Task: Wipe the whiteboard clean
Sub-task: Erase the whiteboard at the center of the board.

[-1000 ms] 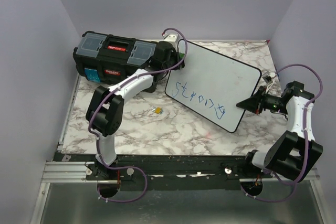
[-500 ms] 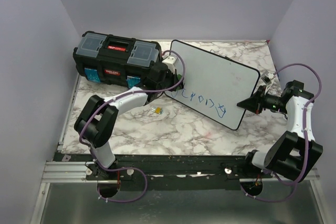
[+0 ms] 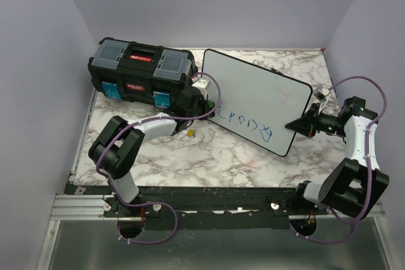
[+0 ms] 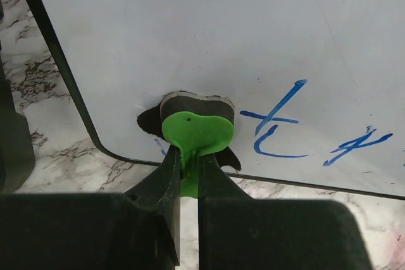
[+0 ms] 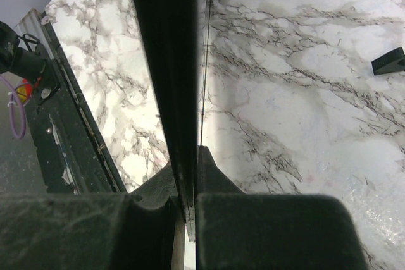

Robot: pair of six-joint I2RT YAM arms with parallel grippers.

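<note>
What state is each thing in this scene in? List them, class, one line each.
whiteboard: blue lettering not yet wiped off, right edge clamped.
eraser: pad against the board near its left corner, gripped by its green handle.
left gripper: shut on the eraser.
right gripper: shut on the whiteboard's edge.
toolbox: lid closed.

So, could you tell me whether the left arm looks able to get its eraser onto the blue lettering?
Probably yes: the eraser in the left gripper rests on the whiteboard beside the blue lettering, with only bare board between; the right gripper holds the board's edge.
</note>
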